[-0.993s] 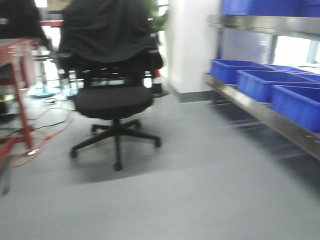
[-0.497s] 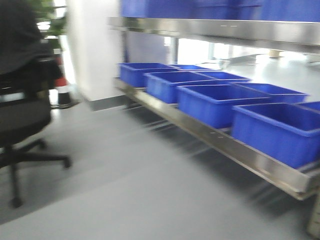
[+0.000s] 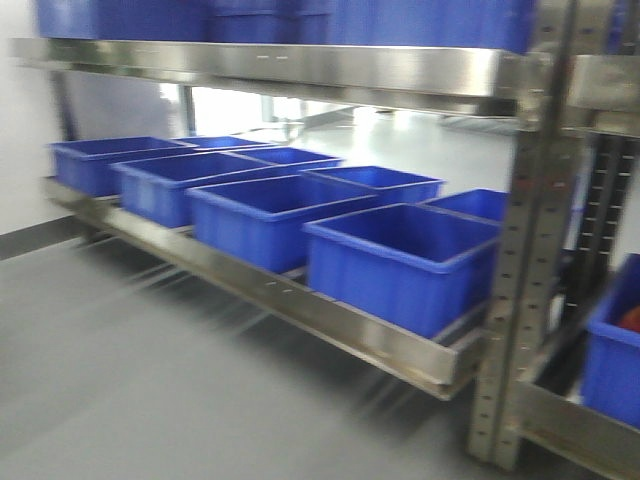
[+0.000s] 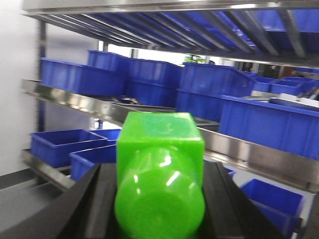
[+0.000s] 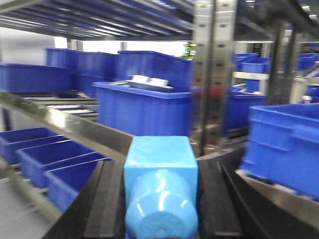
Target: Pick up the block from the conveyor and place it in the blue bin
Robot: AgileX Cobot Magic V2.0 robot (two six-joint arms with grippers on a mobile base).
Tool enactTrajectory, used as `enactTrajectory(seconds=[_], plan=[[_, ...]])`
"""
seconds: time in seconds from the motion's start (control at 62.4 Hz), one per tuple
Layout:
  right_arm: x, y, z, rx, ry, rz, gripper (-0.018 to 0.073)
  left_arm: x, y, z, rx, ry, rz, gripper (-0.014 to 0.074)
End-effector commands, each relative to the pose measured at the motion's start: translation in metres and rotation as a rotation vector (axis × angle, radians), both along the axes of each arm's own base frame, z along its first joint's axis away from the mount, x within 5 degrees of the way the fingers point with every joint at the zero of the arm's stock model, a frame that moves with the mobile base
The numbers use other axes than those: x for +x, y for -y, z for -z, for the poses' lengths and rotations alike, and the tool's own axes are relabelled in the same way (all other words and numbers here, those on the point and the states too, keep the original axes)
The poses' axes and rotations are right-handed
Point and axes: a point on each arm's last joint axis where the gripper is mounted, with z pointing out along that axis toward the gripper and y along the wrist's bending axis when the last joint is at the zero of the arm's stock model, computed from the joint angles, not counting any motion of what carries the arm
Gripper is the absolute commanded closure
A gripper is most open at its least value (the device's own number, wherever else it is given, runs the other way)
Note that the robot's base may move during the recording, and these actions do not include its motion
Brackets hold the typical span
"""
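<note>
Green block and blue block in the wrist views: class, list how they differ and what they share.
Colour: the green block is bright green, the blue block light blue. Holder: the green block sits in the left pincer, the blue block in the right pincer. Shared: same shape, a cube end plus a rounded end facing the camera.

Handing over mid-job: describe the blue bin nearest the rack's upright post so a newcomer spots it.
Find the perforated steel upright post at the right of the front view. The low shelf running left from it carries rows of open blue bins. Pick the end bin of the front row, right beside the post and nearest the camera.
</note>
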Motion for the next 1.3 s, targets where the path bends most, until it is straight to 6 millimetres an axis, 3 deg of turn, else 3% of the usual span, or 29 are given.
enactTrajectory(seconds=[0.0, 1.282], plan=[[-0.0013, 0.0001, -0.0024, -0.008, 0.025, 0.002, 0.0721, -0.0015, -0.0002, -0.0038, -0.011, 0.025, -0.001, 0.0708], [-0.0013, 0.0001, -0.0027, -0.007, 0.028, 0.002, 0.0721, -0.0015, -0.0002, -0.0038, -0.011, 0.025, -0.001, 0.0708]])
